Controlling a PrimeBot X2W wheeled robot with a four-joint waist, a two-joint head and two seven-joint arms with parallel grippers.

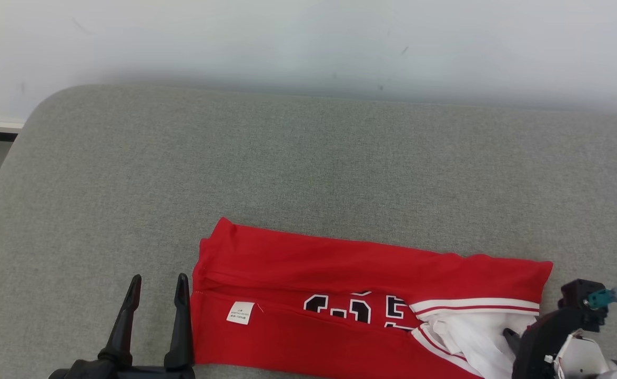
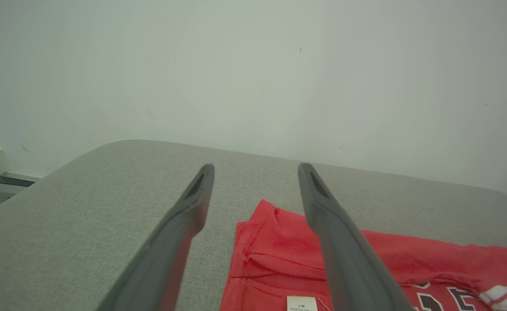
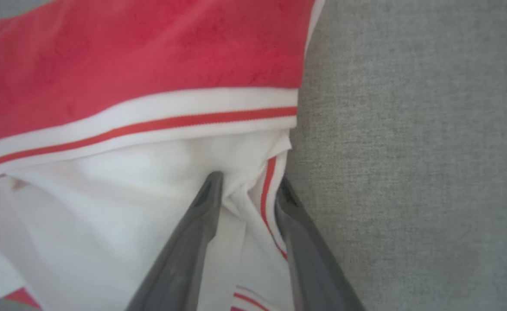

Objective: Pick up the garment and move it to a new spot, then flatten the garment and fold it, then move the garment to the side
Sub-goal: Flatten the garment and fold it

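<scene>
Red jersey cloth, the garment (image 1: 340,263) lay folded into a long strip on the grey padded surface (image 1: 308,158), toward 6 o'clock in the head view. Its long axis ran from 9 o'clock to 3 o'clock, the right end dipping slightly toward 4. The right gripper (image 3: 249,181) sat at that 3 o'clock end, its fingers straddling a bunched ridge of the white trim (image 3: 106,194). Cloth stood between them, but whether they had pinched it tight I could not tell. The left gripper (image 1: 159,279) stood released, fingers spread, just beside the short 9 o'clock edge, the cloth at its 3 o'clock. Each arm was nearest its own end, but the coming move likely turned on the right gripper alone folding its end over toward the left.
</scene>
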